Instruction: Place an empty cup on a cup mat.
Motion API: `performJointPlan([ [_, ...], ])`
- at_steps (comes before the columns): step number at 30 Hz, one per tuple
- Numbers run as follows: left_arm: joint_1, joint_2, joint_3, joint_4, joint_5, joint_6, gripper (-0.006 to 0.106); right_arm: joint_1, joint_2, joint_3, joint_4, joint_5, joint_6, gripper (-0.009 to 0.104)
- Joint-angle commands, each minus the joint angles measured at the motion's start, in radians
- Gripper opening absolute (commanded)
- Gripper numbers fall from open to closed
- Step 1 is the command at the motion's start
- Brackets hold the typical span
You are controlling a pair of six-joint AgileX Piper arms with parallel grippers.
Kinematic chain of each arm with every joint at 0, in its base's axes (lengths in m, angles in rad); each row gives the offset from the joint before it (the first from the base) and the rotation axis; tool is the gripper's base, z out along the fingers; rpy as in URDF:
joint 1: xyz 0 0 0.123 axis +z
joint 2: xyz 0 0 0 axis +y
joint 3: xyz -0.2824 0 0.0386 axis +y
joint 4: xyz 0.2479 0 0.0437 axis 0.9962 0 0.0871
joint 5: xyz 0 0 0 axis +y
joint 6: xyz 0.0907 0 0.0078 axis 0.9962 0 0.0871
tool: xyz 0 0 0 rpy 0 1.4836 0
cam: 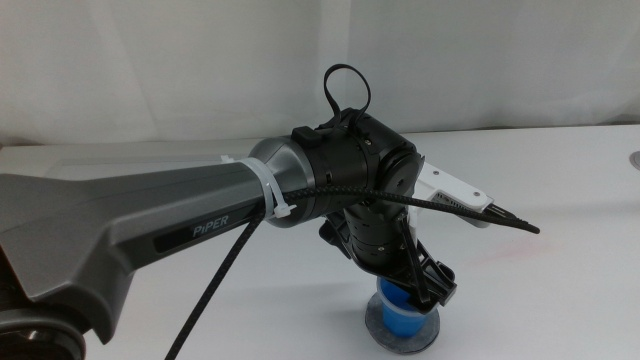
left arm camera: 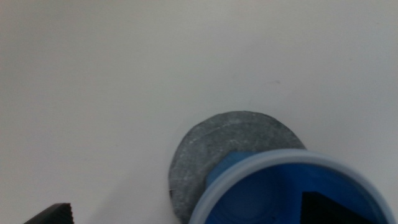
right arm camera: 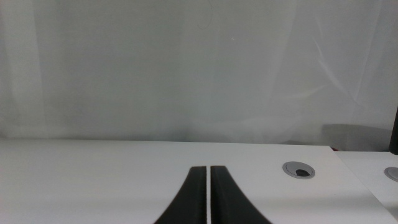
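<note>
The blue cup [cam: 399,306] stands upright on the grey cup mat [cam: 406,337] near the table's front edge, under the left arm. My left gripper [cam: 425,290] points straight down over it. In the left wrist view the cup [left arm camera: 249,186] covers one side of the mat [left arm camera: 224,140]. One jaw sits inside the cup, the other well outside its wall and clear of it, so my left gripper [left arm camera: 193,214] is open. The cup's inside looks empty. My right gripper [right arm camera: 208,186] is shut on nothing, low over the table and out of the middle view.
The left arm [cam: 150,230] and its black cable [cam: 460,208] span the middle of the table. A round grey grommet hole [right arm camera: 299,168] lies ahead of the right gripper, and one [cam: 635,158] at the far right edge. A white curtain hangs behind.
</note>
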Motion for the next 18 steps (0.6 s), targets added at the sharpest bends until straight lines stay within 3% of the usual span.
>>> performJointPlan([
  [1, 0.003, -0.010, 0.002, 0.034, -0.008, -0.024, 0.091, 0.001, -0.003, 0.040, -0.003, 0.000, -0.005, -0.003],
  [14, 0.003, -0.153, -0.054, 0.065, -0.016, -0.027, 0.091, 0.001, -0.003, 0.040, -0.003, 0.000, -0.005, -0.003],
  [18, 0.011, -0.220, -0.094, 0.197, 0.016, -0.053, 0.091, 0.001, -0.003, 0.040, -0.003, 0.000, -0.005, -0.003],
])
